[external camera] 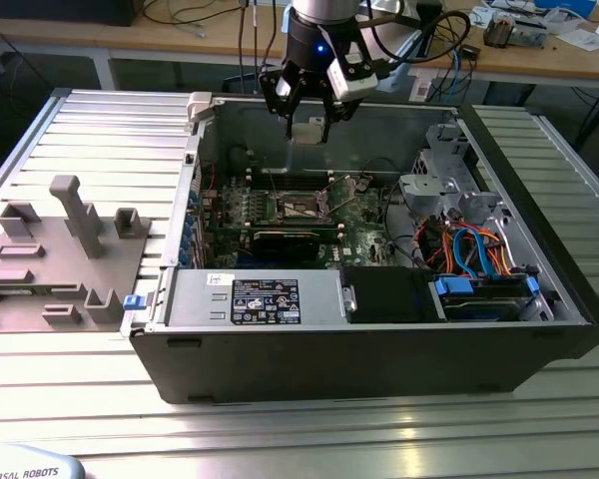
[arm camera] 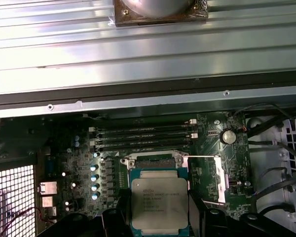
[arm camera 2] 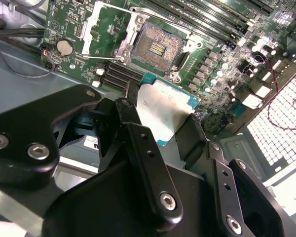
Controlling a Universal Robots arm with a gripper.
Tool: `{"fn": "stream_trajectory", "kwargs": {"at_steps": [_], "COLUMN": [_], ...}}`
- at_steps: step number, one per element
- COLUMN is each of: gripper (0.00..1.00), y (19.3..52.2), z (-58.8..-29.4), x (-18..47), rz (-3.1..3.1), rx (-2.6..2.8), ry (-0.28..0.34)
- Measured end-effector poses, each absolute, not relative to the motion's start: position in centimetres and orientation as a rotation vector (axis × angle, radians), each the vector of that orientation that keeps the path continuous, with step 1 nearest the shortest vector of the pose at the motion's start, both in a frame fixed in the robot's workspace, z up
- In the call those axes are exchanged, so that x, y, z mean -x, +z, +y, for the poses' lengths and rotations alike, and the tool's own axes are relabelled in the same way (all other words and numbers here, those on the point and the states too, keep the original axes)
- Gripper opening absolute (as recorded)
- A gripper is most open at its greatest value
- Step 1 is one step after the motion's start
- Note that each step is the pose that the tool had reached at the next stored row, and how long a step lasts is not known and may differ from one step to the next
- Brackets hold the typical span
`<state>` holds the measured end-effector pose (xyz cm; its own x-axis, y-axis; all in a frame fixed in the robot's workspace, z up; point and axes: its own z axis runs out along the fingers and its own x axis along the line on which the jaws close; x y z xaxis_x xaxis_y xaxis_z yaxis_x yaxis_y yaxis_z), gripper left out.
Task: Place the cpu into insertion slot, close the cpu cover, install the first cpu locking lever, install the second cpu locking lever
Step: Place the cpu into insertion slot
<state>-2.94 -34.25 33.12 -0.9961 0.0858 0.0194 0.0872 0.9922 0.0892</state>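
My gripper [external camera: 306, 128] hangs above the open computer case, shut on the cpu [arm camera 2: 165, 112]. The chip's dull silver top faces the camera in the first wrist view, cpu [arm camera: 159, 202], with a black finger [arm camera 2: 138, 140] on each side. Below it on the green board lies the insertion slot [arm camera 2: 158, 48], a dark square recess with nothing in it, also seen as the insertion slot [external camera: 301, 207] in the exterior view. The cpu cover [arm camera 2: 99, 27] stands swung open beside the slot. A thin locking lever [arm camera 2: 96, 57] is raised free next to it.
Long memory slots [arm camera: 143, 136] run beside the socket. The case wall [external camera: 195, 170] borders the board on the exterior view's left. A drive cage and bundled cables [external camera: 469, 244] fill the right. A silver power supply [external camera: 270, 299] lies at the front. Grey holders [external camera: 70, 244] sit outside the case.
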Motion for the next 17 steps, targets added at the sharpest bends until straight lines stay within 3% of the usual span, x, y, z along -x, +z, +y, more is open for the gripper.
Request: {"fn": "stream_trajectory", "kwargs": {"at_steps": [17], "gripper": [0.55], "y": [33.06], "z": [-34.25], "x": [2.94], "rz": [-3.119], "rx": [0.187], "ry": [-0.141]}}
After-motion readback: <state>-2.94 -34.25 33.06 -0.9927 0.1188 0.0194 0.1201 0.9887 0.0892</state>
